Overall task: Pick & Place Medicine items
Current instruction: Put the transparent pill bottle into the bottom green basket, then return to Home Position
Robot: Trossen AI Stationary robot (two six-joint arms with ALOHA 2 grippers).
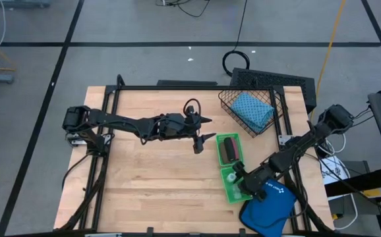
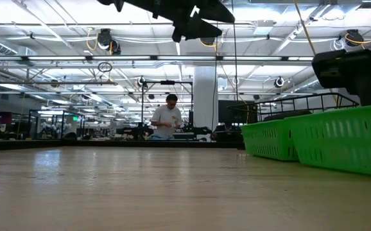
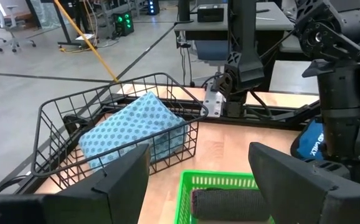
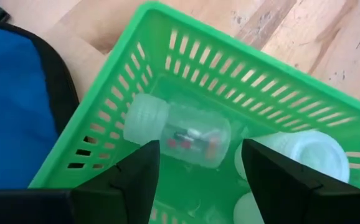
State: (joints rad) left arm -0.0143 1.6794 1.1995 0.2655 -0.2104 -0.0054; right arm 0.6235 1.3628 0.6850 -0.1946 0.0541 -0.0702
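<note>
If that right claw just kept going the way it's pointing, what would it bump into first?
Most likely the small clear bottle lying on its side inside the green tray. The right claw is open and aimed down at it, though how far off it sits is hard to judge.

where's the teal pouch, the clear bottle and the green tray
teal pouch [image 3: 133, 127]: left wrist view, its upper face
clear bottle [image 4: 183, 134]: right wrist view, its body
green tray [image 4: 192, 56]: right wrist view, its slotted wall
</note>
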